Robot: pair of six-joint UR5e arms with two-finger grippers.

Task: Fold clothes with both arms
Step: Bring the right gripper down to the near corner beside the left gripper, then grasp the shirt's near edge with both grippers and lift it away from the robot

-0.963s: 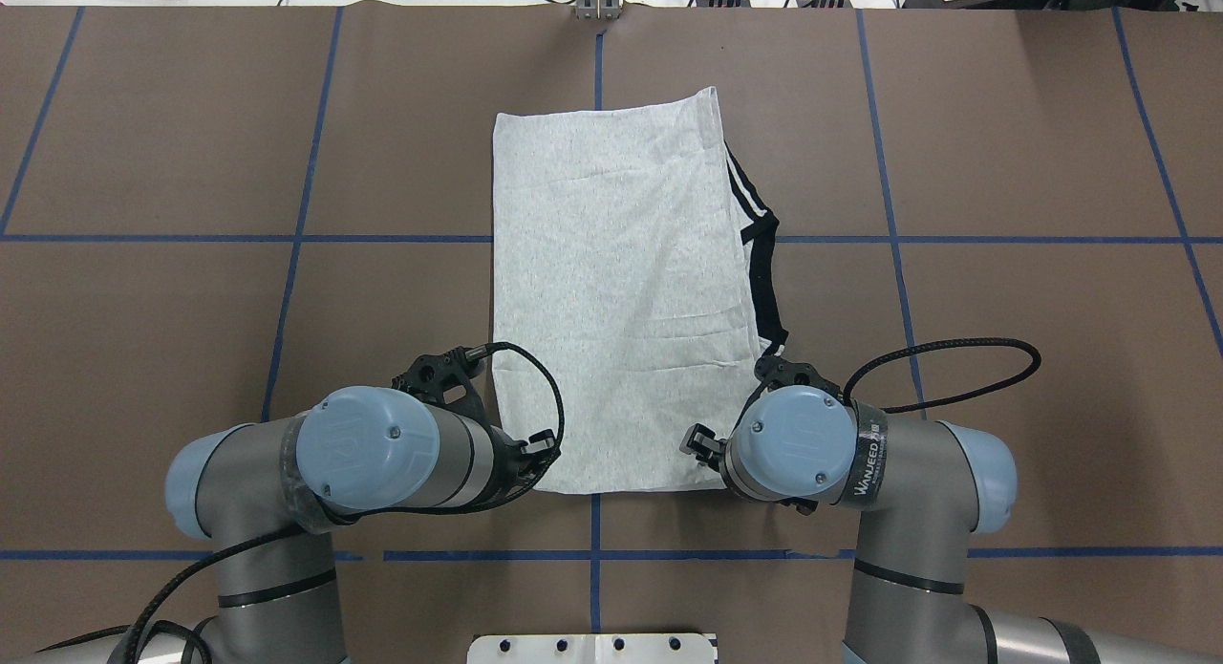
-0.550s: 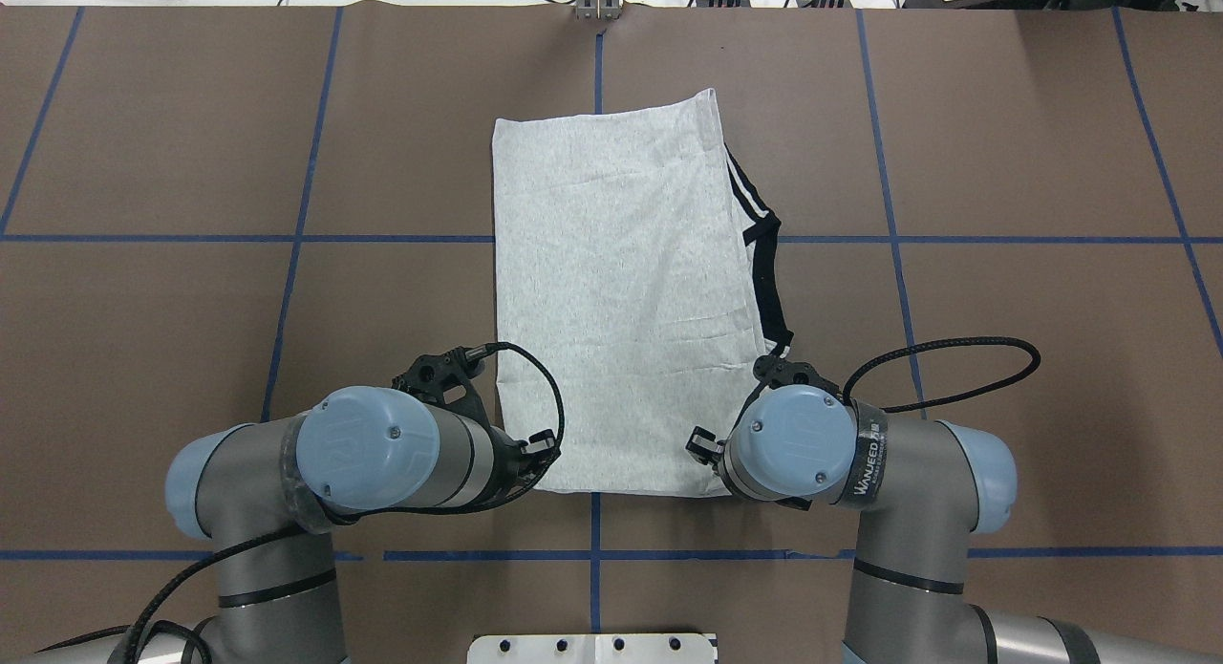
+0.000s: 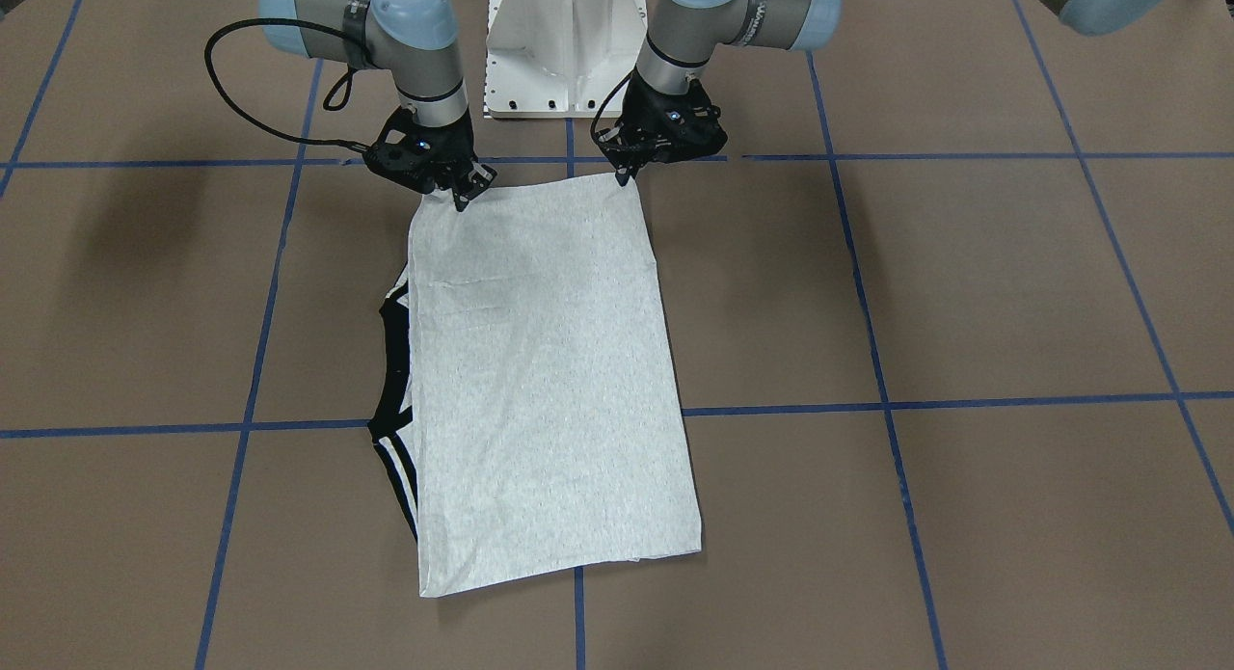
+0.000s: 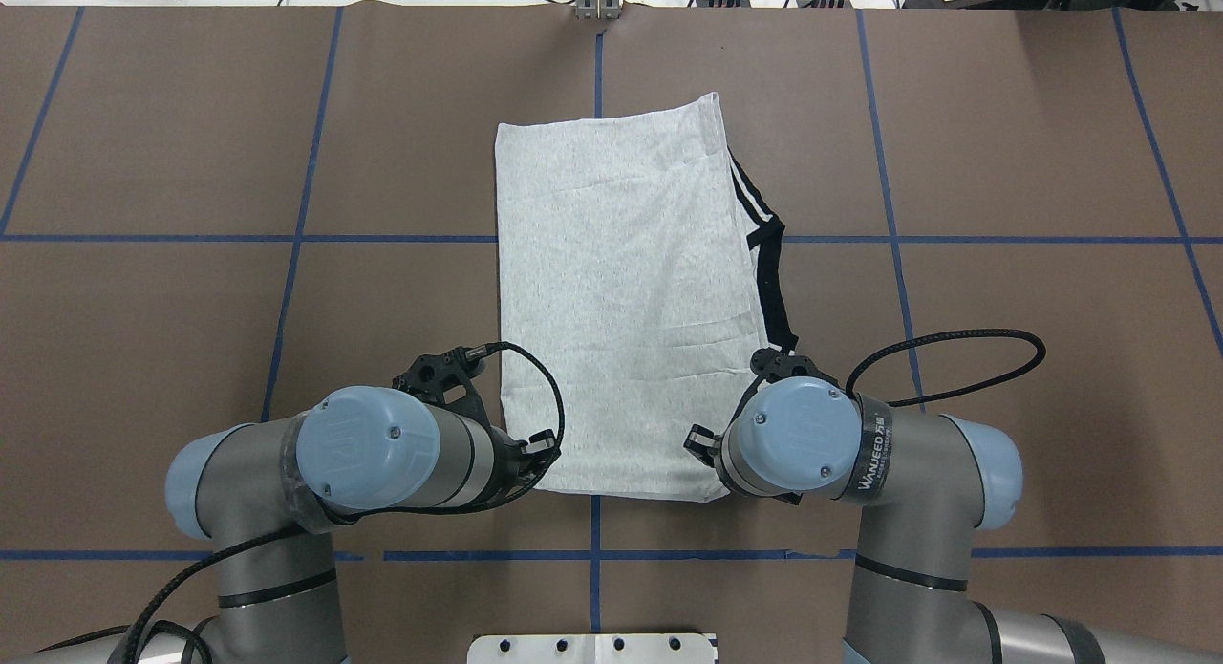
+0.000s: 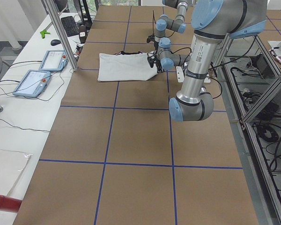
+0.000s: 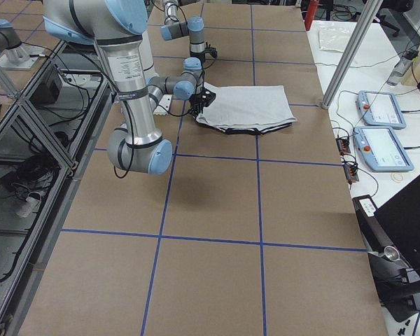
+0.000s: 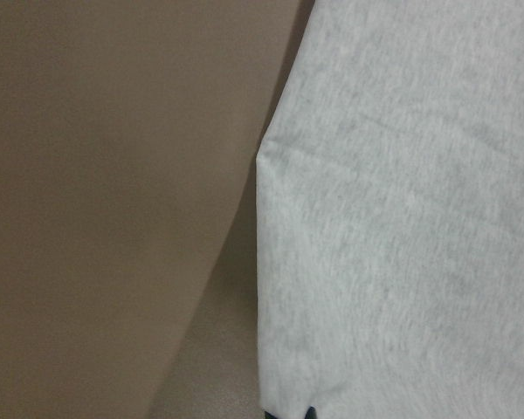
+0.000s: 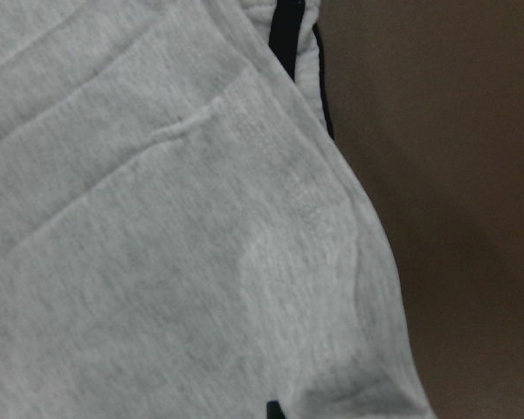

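nearest me, at the lower middle of the overhead view, my left fingers (image 3: 624,174) pinch one near corner of the light heather-grey t-shirt (image 4: 621,291), and my right fingers (image 3: 461,198) pinch the other. both wrist views show cloth running right up to the black tips, with the corners raised slightly off the brown paper-covered table with blue tape lines (image 4: 955,167). beyond my grip the t-shirt lies mid-frame as a long folded rectangle, plain side up. its black neck band (image 4: 770,291) and a striped shoulder poke out along the right edge. i judge this to be the start of pulling the folded t-shirt toward me. next i should lift both corners together, keep the edge taut, and drag the t-shirt back toward me.
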